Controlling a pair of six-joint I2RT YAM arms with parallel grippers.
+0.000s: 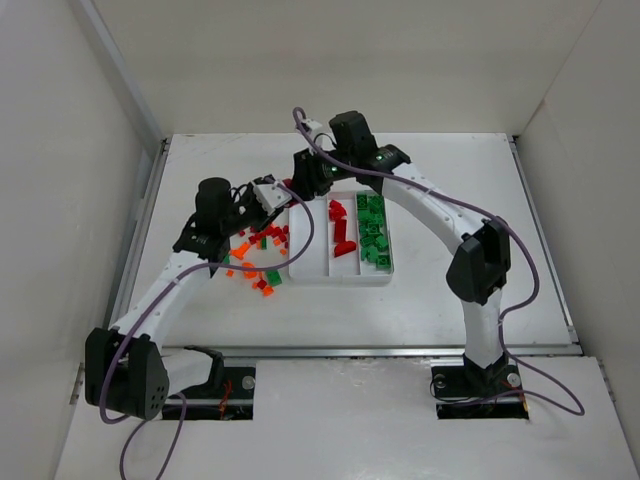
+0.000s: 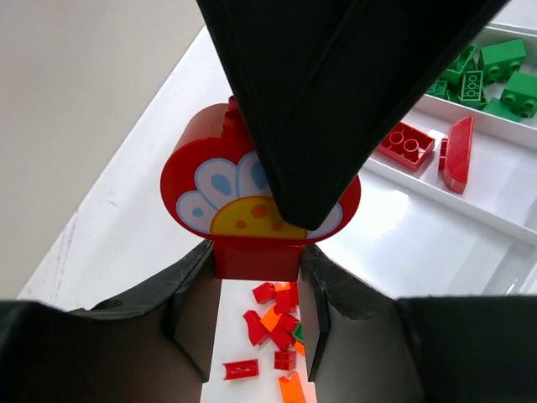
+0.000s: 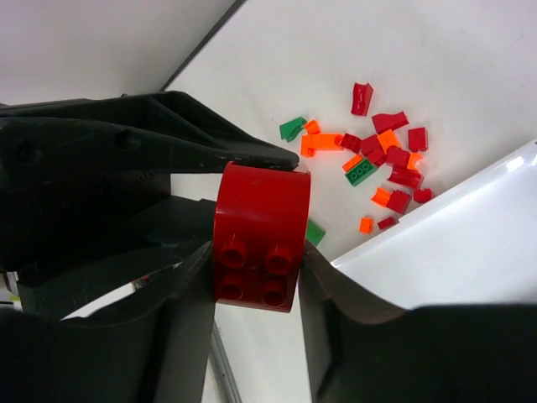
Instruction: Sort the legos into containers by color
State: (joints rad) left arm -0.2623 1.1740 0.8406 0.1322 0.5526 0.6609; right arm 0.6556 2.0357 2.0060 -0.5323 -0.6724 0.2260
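A large red lego with a flower picture (image 2: 195, 159) hangs in the air between both grippers, left of the tray. My left gripper (image 2: 256, 262) is shut on its narrow red base. My right gripper (image 3: 256, 262) is shut on the sides of the same piece (image 3: 264, 201), at its studded end, and one black finger covers part of the flower. In the top view the two grippers meet at the piece (image 1: 286, 188). Small red, orange and green legos (image 1: 262, 255) lie loose on the table below. The white tray (image 1: 340, 276) holds red pieces (image 1: 340, 230) in its middle container and green ones (image 1: 374, 232) in its right container.
The tray's left container (image 1: 308, 240) looks bare. Loose pieces (image 3: 386, 155) lie close to the tray's left rim (image 3: 436, 197). White walls enclose the table on the left, back and right. The left arm's cable (image 1: 300, 225) loops over the loose pile.
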